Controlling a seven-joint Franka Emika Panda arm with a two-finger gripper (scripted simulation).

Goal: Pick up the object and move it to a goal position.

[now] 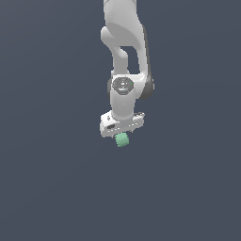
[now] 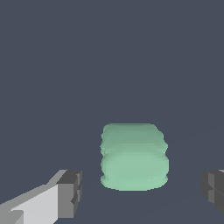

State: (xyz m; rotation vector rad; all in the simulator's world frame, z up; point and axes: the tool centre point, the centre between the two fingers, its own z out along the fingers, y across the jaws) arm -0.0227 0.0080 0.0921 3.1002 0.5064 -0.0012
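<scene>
The white robot arm comes down from the top of the exterior view and ends in a wide white gripper that points downward. Directly under the gripper sits the small mint-green object. In this view its upper part touches or goes a little behind the lower edge of the gripper, so I cannot tell there how the fingers stand around it.

The wrist view shows it more clearly. The object is in the middle, between the two fingers. It looks here like a short block with rounded, slightly wavy sides and plain matte faces, not a sharp cube. One finger has a dark grey pad on a light grey body, and the other dark pad shows only at the edge of the picture on the opposite side. There is a visible gap of dark background between each pad and the object, so the claw is apart and is not clamping anything.

The ground is a flat dark blue-grey surface in both views.
</scene>
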